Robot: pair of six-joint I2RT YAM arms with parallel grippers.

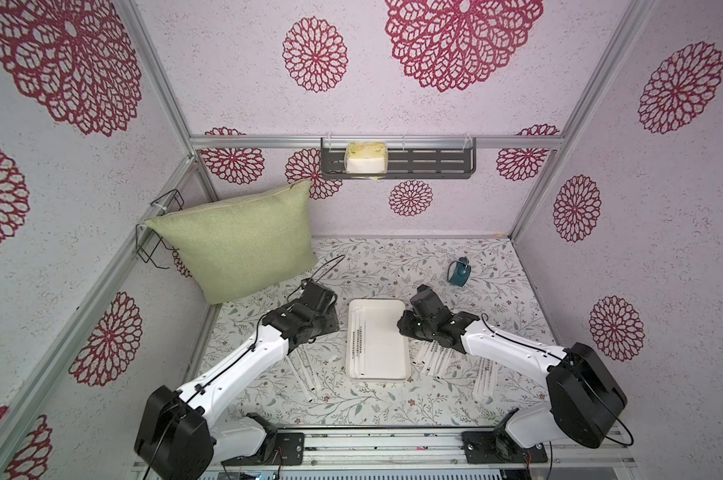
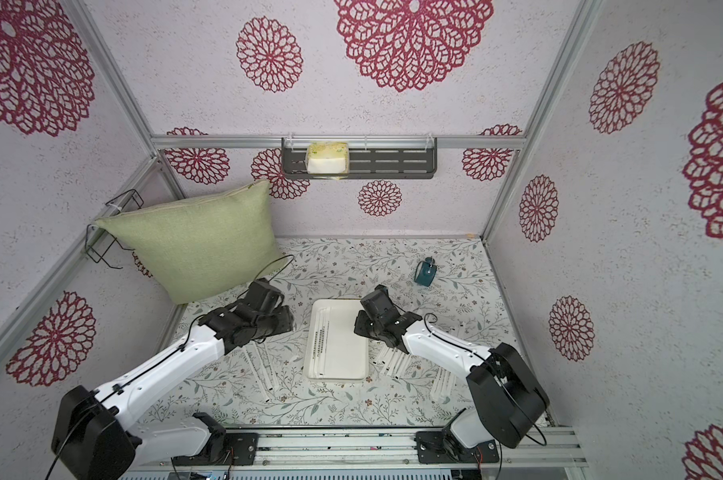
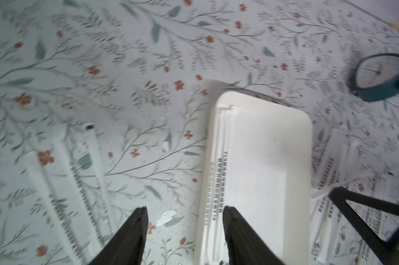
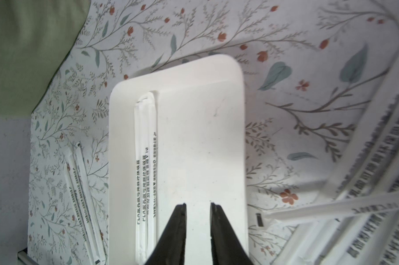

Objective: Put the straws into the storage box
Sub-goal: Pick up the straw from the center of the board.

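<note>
The box (image 1: pixel 386 345) sits mid-worktop (image 1: pixel 364 266) between the two arms. A few straws (image 4: pixel 145 174) lie inside it, side by side along its left wall, and the rest of the floor is bare. Most of the straws are out on the worktop: one bunch (image 1: pixel 305 370) left of the box under the left arm, a bigger heap (image 1: pixel 434 359) just right of it, and more (image 1: pixel 485 378) further right.

The left end effector (image 3: pixel 185 208) hangs by the box's left rim with its fingers spread wide and nothing between them. The right end effector (image 4: pixel 197 204) is over the box's right part, its fingers parted only narrowly, and it is empty too.

The left wrist view is blurred, but one left finger seems to stand above the rim. If it drops from there it could clip the rim and shove or tilt the light box, spilling what is stored. The loose straws lie flat and overlap, and one lies across the right heap. A pinch may slip off, or lift several at once. A straw gripped near its end would likely droop and snag the rim. With both arms this close to the box, they could also bump each other.
</note>
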